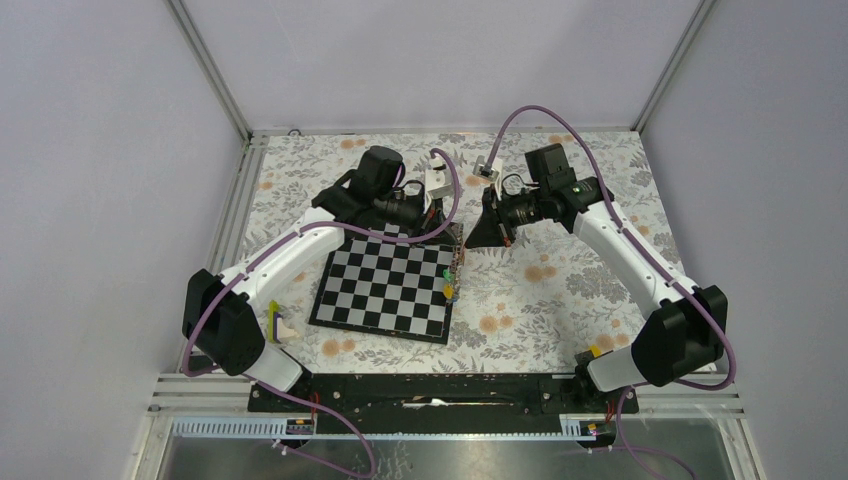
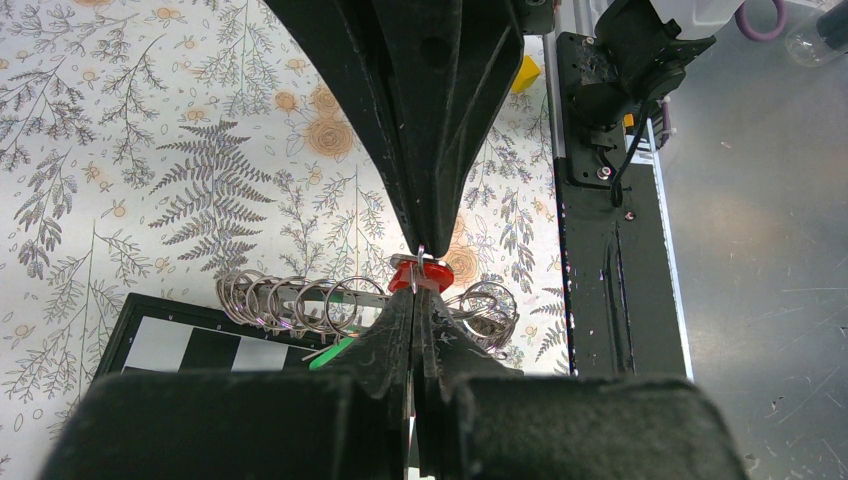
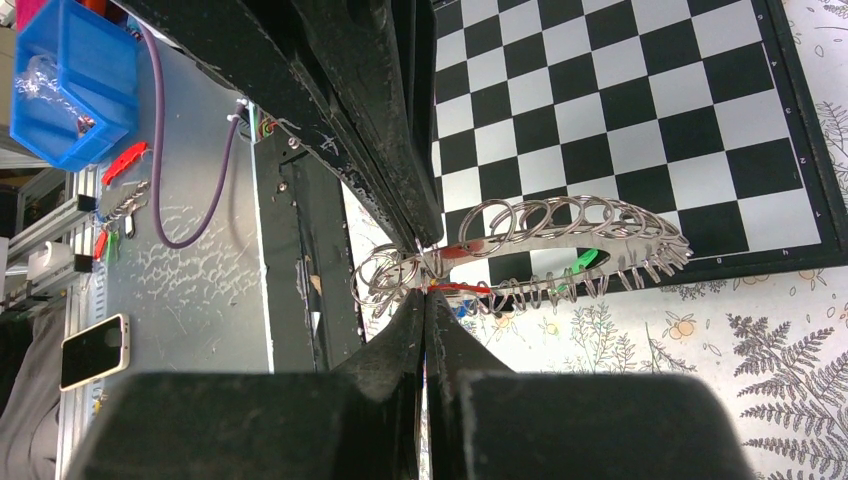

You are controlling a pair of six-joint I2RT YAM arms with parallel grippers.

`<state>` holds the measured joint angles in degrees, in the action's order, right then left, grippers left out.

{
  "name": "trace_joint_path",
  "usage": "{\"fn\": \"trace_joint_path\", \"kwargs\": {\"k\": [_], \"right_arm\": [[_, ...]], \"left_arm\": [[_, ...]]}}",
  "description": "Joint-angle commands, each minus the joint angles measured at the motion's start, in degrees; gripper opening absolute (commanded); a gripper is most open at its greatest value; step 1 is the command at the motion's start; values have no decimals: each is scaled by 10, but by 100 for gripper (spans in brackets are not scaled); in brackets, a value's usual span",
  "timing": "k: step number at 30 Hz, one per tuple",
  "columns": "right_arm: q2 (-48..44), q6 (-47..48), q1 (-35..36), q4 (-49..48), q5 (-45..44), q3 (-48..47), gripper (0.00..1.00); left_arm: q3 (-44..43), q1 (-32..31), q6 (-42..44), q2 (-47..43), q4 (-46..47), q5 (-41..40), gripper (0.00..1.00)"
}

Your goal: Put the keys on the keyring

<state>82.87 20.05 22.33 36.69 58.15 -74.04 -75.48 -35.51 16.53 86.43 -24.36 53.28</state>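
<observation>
The keyring (image 2: pixel 300 292) (image 3: pixel 600 235) hangs in the air over the chessboard's far right corner, strung with several small wire rings. Green (image 2: pixel 330 352) and yellow (image 1: pixel 448 292) tags dangle from it. My left gripper (image 2: pixel 415 296) and right gripper (image 3: pixel 428 292) meet tip to tip there, both shut. A short thin wire runs from one pair of tips to the other, across the red tag of a key (image 2: pixel 420 275). Whether that wire is the key's own small ring or the keyring's coil, I cannot tell. In the top view the two grippers (image 1: pixel 462 232) hide the spot.
The chessboard (image 1: pixel 385 285) lies on the flowered cloth below. Off the table, the right wrist view shows a blue bin (image 3: pixel 70 80), a phone (image 3: pixel 95 350) and loose red tags (image 3: pixel 125 160). The black base rail (image 1: pixel 430 395) runs along the near edge.
</observation>
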Motion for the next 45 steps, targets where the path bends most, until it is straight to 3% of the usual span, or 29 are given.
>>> {"fn": "trace_joint_path", "kwargs": {"k": [1,45], "right_arm": [[4,-7,-3,-12,1,-22,0],[9,-9,-3,-13,3,-30,0]], "left_arm": [[-5,-3,2,-8,24,17,0],[0,-6,3,-7,24,18,0]]}}
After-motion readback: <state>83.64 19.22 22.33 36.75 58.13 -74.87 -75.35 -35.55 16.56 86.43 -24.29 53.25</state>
